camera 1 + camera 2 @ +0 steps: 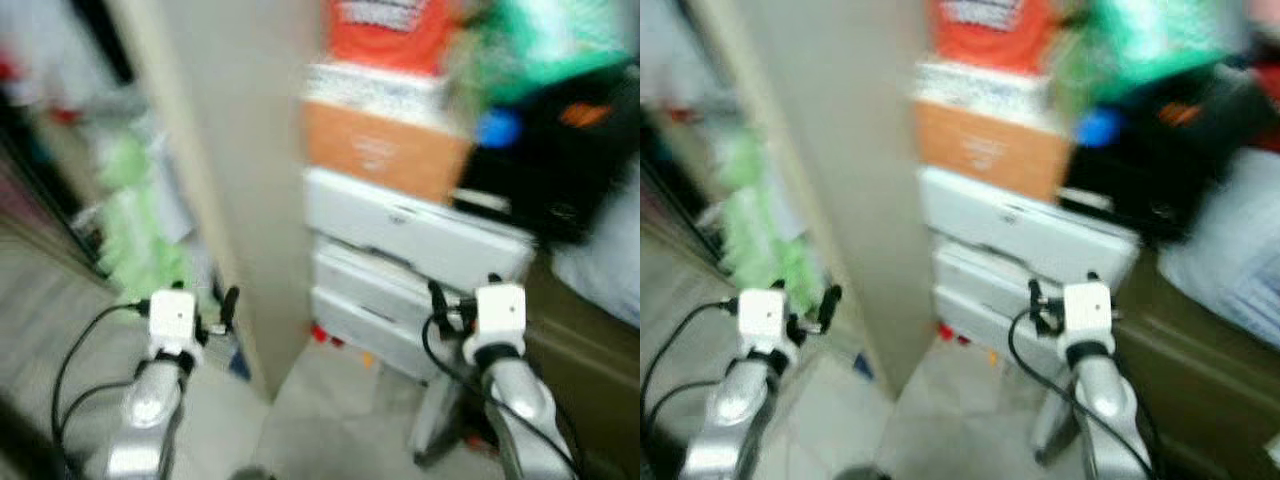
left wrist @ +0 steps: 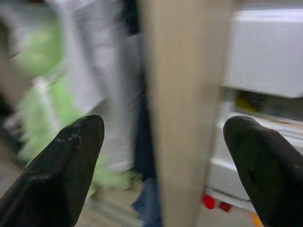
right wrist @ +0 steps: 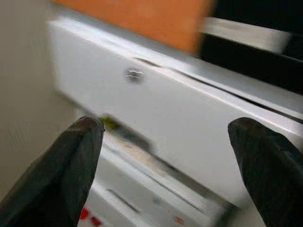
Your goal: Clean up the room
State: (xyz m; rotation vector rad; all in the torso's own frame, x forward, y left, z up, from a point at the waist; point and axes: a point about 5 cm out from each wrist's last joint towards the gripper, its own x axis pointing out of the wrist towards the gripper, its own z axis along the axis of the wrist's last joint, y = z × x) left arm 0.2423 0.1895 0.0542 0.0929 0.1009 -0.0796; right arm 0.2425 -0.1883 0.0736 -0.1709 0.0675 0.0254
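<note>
- Both head views are blurred, so fine detail cannot be made out.
- Two silver arms reach forward over a pale tiled floor [image 1: 330, 420].
- The left gripper [image 2: 165, 165] hangs in the air with its two black fingers [image 2: 57, 175] spread wide apart and nothing between them.
- It points at the edge of a tall beige panel [image 1: 235, 200], with a soft green heap [image 1: 140, 230] and pale cloth to the robot's left of that panel.
- The right gripper [image 3: 170, 170] is also held up with its fingers [image 3: 61, 170] well apart and empty.
- It faces a stack of white drawers [image 1: 400, 260] that stands just right of the panel.
- An orange box [image 1: 380, 150] sits on top of the drawers, with a red item [image 1: 390, 30] higher up.
- A black bag [image 1: 550, 170] lies beside the orange box, under something green [image 1: 550, 40].
- A few small red bits [image 1: 325, 337] lie on the floor at the foot of the drawers.
</note>
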